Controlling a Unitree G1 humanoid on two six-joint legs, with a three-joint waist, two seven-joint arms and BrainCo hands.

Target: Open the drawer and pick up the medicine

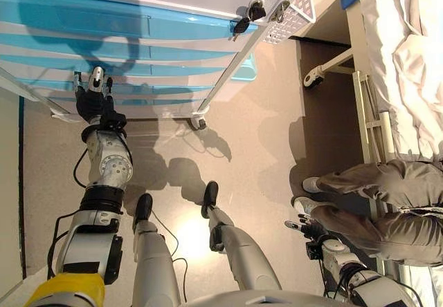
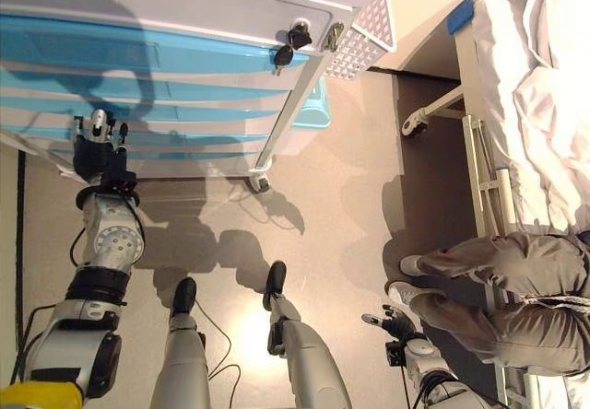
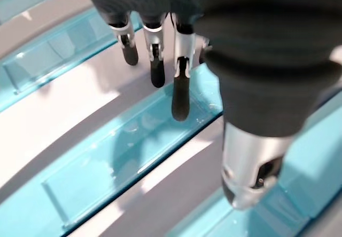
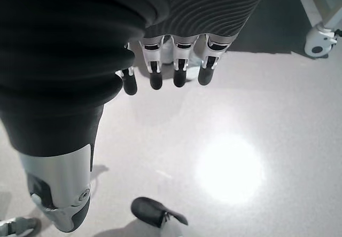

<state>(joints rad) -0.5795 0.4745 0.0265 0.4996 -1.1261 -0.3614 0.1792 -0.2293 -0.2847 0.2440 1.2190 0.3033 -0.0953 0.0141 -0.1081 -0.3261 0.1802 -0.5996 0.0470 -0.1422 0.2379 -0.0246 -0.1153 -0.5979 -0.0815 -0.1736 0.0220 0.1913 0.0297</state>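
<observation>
Left wrist view — left hand (fingers straight) at drawer.

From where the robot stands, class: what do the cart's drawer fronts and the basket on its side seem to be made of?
Drawer fronts: likely glossy translucent blue plastic; the left wrist view shows see-through handle strips with bright reflections beside the left hand.
Basket: looks like white plastic or coated wire, judging by its regular open mesh; which one cannot be told.
</observation>
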